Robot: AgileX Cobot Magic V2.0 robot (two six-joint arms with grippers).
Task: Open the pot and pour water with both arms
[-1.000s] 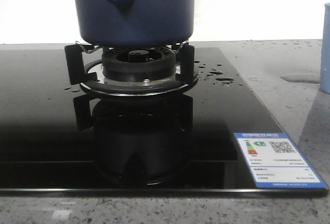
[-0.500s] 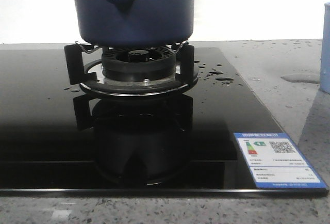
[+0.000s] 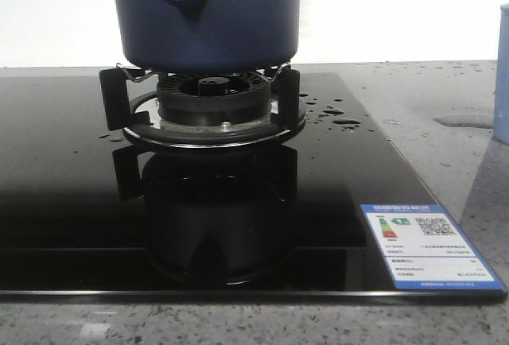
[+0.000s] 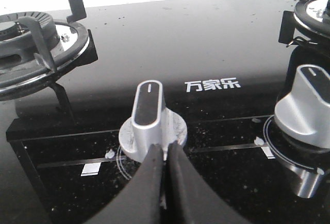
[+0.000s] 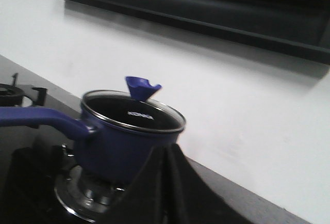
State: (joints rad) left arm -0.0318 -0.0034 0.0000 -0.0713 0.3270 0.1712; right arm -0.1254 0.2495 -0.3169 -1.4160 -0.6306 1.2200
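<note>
A speckled grey stone surface (image 3: 413, 98) against a white wall carries a glossy black glass cooktop (image 3: 71, 202). The pot (image 3: 207, 15) sits upright on the cooktop's burner grate (image 3: 203, 106), glass lid (image 5: 135, 116) on, its long handle (image 5: 41, 118) lying level and pointing toward the front camera. Water (image 3: 343, 121) beads on the glass just beside the burner. A light-blue cup (image 3: 502, 75) stands well apart from the pot. The left pincer (image 4: 165, 170) has its fingers together just beside a silver knob (image 4: 149, 126). The right pincer (image 5: 167, 182), near the pot, has its fingers together on nothing.
</note>
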